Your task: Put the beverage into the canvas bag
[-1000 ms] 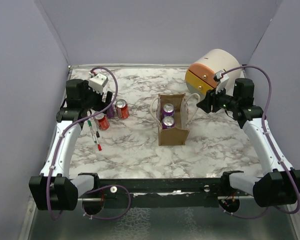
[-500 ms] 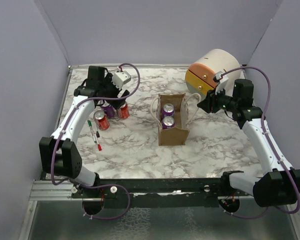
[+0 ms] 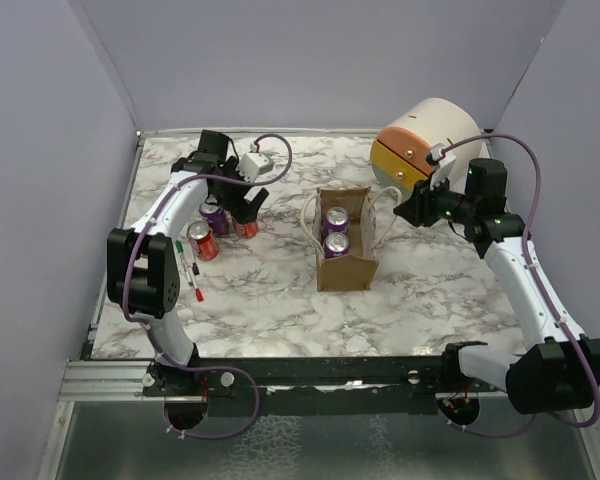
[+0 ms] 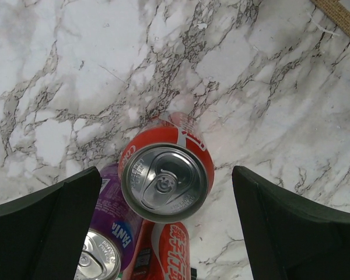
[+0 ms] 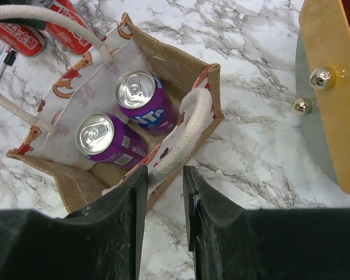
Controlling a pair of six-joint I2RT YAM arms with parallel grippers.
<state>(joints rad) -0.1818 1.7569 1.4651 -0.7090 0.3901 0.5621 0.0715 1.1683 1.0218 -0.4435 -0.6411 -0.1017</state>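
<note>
Nearest me on the marbled surface (image 3: 280, 310) lay a few markers (image 3: 191, 268), and beside them stood the canvas bag (image 3: 348, 270), soft-sided, with two purple cans (image 5: 143, 102) already upright inside. The right end effector (image 5: 164, 175) had its fingers close on either side of a pale loop handle (image 5: 189, 125); I could not tell whether they were actually pinching the rope. Further back and to the left, the left end effector (image 3: 242, 207) hung wide open, holding nothing, straddling an upright red can (image 4: 165, 182), the beverage to be moved. I judged that can stiff but thin-walled, smooth and round, so it would slip under a light pinch and dent under a hard one. It wanted taking across the mid-body, below the rim. A purple can (image 4: 114, 224) stood just beside it, in the way of one finger, and a second red can (image 4: 163, 251) was cut off at the frame edge. The red can's lower body was hidden under its own lid, I could not tell whether it was full, and how much bag floor was free stayed unclear. Farthest back sat the cream-and-orange cylinder (image 3: 430, 140).
</note>
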